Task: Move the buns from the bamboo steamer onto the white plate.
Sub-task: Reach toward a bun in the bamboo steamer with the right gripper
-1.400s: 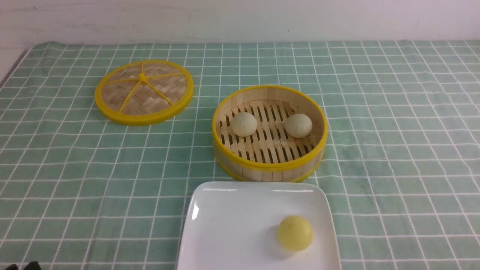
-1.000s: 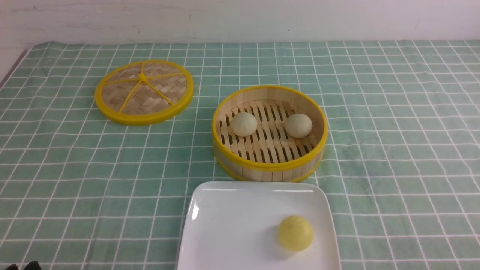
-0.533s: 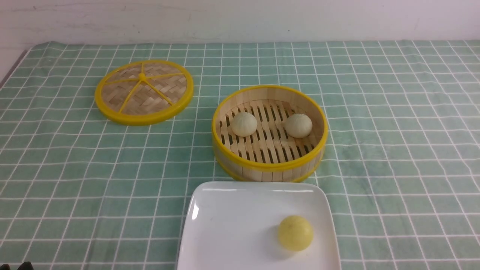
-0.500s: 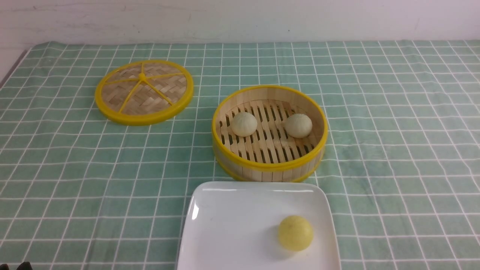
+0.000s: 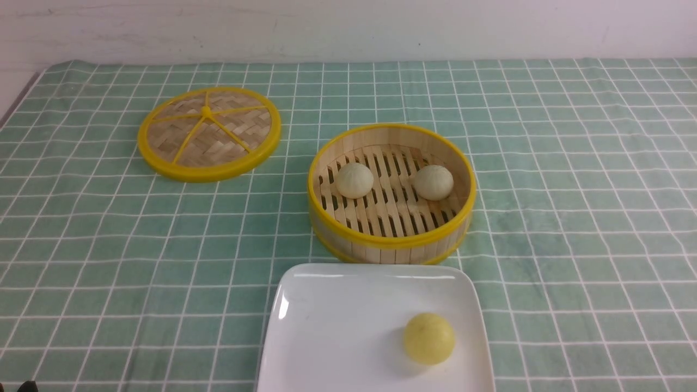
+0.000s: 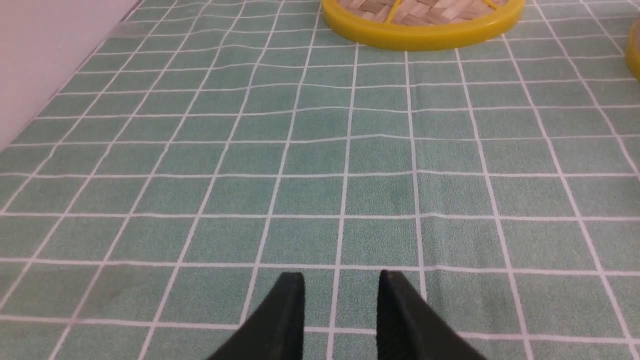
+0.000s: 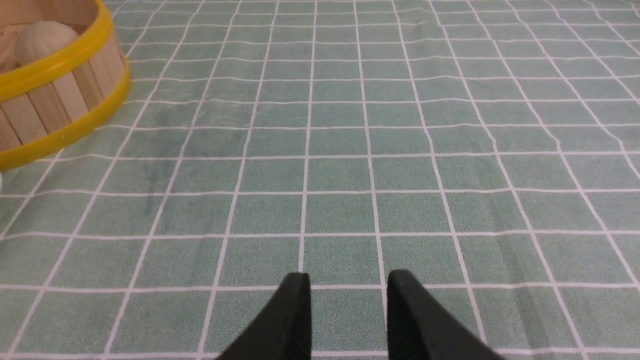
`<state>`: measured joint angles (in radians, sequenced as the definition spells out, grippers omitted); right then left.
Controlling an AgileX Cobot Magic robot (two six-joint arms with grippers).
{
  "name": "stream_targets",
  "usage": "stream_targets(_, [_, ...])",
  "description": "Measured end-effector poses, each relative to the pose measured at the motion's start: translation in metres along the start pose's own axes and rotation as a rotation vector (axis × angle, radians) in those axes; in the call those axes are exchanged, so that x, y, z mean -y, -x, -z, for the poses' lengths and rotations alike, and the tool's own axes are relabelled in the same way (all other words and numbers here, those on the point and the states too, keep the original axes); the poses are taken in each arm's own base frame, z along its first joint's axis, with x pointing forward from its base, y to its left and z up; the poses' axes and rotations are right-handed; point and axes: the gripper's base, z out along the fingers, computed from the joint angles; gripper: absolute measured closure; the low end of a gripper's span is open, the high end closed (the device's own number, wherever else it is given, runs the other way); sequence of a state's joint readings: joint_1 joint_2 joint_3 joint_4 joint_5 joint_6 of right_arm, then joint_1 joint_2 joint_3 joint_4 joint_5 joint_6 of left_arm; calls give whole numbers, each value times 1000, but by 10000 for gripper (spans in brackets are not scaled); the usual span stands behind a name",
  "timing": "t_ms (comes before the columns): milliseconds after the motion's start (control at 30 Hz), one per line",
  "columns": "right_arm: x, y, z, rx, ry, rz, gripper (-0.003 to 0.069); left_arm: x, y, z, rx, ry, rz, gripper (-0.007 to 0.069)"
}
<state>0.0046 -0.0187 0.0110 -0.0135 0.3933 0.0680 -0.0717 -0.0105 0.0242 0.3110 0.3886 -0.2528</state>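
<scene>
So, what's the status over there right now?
Open and empty: left gripper, right gripper. Both buns in the bamboo steamer. Path clear, lid off; yellow ball on white plate.

The soft cloth (image 5: 109, 245) on the table is green, with thin white lines that cross to make squares. The round bamboo steamer basket (image 5: 392, 253) has light tan wooden slats, dark gaps in its floor, and bright yellow rims. The small round bun on the left (image 5: 354, 180) is pale cream. The small round bun on the right (image 5: 433, 182) is cream with a bit more tan. The shiny square plate (image 5: 337, 326) is white. The small round ball (image 5: 429, 338) is yellow, brighter than both buns. The flat round woven lid (image 5: 209, 133) has a tan zigzag weave, a yellow rim and yellow spokes. The wall (image 5: 348, 27) is whitish. The left gripper (image 6: 341, 285) and the right gripper (image 7: 348, 285) are black.
</scene>
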Motion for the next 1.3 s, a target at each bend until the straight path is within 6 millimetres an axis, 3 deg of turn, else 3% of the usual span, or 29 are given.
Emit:
stream_targets(167, [-2, 0, 0, 3, 25, -103, 419, 3, 0, 0, 1, -28, 126, 384])
stream_targets(200, [-6, 0, 0, -4, 72, -308, 419, 8, 1, 0, -1, -84, 356, 384])
stream_targets(267, [-12, 0, 0, -25, 132, -591, 419, 12, 2, 1, -19, -140, 634, 384])
stream_targets(300, [-14, 1, 1, -32, 152, -665, 419, 14, 2, 1, -25, -153, 697, 384])
stream_targets(367, [-19, 2, 1, -67, 217, -954, 419, 19, 4, 2, -67, -221, 1031, 384])
stream_targets(433, [-23, 2, 2, -95, 255, -1111, 419, 22, 5, 3, -93, -254, 1211, 384])
stream_targets(633, [-27, 5, 3, -120, 315, -1277, 419, 23, 9, 3, -79, -283, 1327, 384])
stream_targets(700, [-28, 6, 3, -122, 329, -1271, 425, 21, 12, 3, -42, -289, 1308, 387])
stream_targets(800, [-30, 15, 8, -87, 366, -1180, 466, 21, 17, 6, -10, -289, 1141, 411])
stream_targets(867, [-31, 30, 14, -23, 398, -1077, 505, 21, 26, 11, 1, -298, 1025, 441])
stream_targets(900, [-31, 49, 24, 54, 425, -965, 573, 21, 40, 19, 19, -315, 941, 479])
stream_targets(967, [-32, 72, 32, 119, 430, -831, 638, 21, 57, 26, 15, -321, 856, 547])
stream_targets(1033, [-33, 90, 34, 136, 413, -711, 662, 21, 71, 28, -32, -313, 792, 594])
stream_targets(1133, [-37, 113, 24, 18, 366, -496, 660, 24, 87, 20, -224, -278, 694, 622])
stream_targets(1300, [-37, 117, -23, -530, 256, -253, 659, 31, 102, 1, -577, -260, 554, 623])
